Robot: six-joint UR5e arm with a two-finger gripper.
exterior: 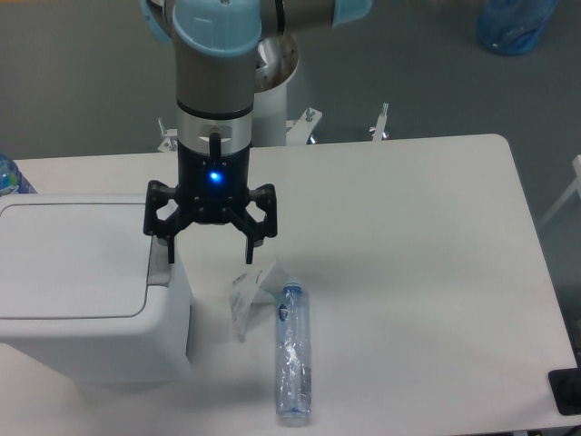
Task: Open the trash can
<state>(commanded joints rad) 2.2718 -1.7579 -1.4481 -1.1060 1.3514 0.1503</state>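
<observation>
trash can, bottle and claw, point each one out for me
trash can [73,263], fixed camera, on its flat lid
bottle [293,354], fixed camera, mid-body
claw [210,247], fixed camera, midway between the fingertips

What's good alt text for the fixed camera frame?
A robot arm's open two-finger gripper hangs by the right edge of a large white trash can whose flat lid is closed, on a white table. A clear plastic bottle lies on its side right of the can, with a small clear wrapper beside its cap end.
</observation>
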